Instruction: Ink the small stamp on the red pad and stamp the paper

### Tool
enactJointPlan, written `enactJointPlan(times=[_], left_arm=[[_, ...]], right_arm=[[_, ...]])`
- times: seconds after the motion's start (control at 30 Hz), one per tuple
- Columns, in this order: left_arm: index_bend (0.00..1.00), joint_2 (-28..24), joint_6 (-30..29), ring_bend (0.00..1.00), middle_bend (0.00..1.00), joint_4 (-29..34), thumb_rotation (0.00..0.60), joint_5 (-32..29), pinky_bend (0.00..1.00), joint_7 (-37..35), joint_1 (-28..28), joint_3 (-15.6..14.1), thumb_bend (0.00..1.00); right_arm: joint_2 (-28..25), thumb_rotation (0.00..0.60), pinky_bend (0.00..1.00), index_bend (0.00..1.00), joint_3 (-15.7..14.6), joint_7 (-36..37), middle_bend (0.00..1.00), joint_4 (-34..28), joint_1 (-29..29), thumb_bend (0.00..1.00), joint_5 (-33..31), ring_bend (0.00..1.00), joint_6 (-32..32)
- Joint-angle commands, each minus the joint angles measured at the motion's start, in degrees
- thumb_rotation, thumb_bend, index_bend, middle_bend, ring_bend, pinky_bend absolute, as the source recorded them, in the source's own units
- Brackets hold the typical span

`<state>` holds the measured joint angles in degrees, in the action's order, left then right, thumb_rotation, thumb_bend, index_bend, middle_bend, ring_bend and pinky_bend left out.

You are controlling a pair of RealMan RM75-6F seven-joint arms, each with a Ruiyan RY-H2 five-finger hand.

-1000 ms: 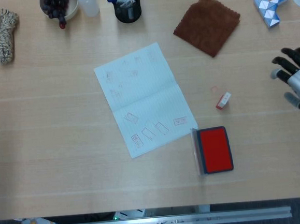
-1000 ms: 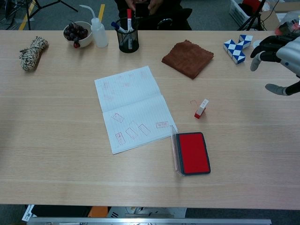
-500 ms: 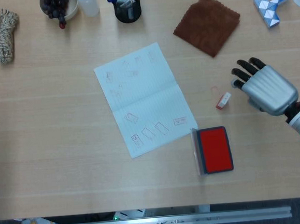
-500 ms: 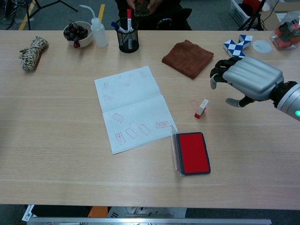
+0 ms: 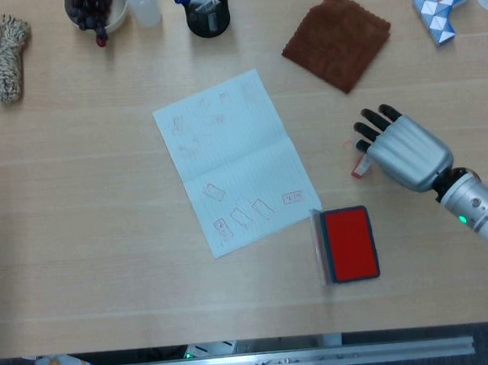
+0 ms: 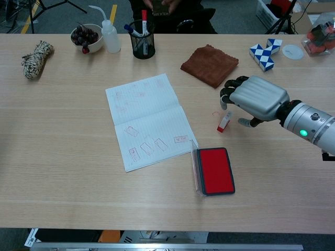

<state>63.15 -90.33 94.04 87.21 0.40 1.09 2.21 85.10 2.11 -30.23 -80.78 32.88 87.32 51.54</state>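
My right hand (image 5: 400,151): above the small stamp (image 6: 224,121), fingers spread, grasping nothing.
Contact: fingertips perhaps brushing the stamp; I cannot tell.
Red pad (image 5: 351,243): lid open.

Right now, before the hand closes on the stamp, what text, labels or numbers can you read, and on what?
None can be read.
Paper: red stamped rectangles, characters too small to read.
Small stamp by the right hand: white label, print blurred.
Red ink pad: no lettering visible.
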Motion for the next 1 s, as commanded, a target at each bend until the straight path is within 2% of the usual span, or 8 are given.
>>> enactJointPlan(times=[0.03,0.4,0.77,1.0], left_arm=[[0.17,0.0,0.0,0.15,0.12,0.0,0.6,-0.1,0.16,0.0,0.0,0.0,0.2],[0.17,0.0,0.3,0.15,0.12,-0.2,0.6,-0.6,0.16,-0.1,-0.1,0.1,0.2],[0.17,0.0,0.4,0.15,0.12,-0.5,0.6,-0.8,0.16,-0.1,-0.2,0.1,0.2],[0.17,0.0,0.7,0.15,0.12,-0.4,0.6,-1.1,0.16,0.0,-0.2,0.1,0.2]], right_arm=[[0.9,0.6,0.21,0.39,-0.2,0.1,0.26,0.8,0.5,0.25,-0.5,0.14,-0.5],[4.2,0.6,0.22,0.39,-0.4,1.1,0.26,4.2,1.8,0.26,-1.9,0.14,-1.0],[4.7,0.6,0.22,0.47,-1.1,2.7,0.29,5.2,2.3,0.29,-2.3,0.14,-0.5],[4.5,0.6,0.21,0.48,-1.3,3.0,0.3,5.8,2.4,0.3,-2.8,0.14,-0.2]])
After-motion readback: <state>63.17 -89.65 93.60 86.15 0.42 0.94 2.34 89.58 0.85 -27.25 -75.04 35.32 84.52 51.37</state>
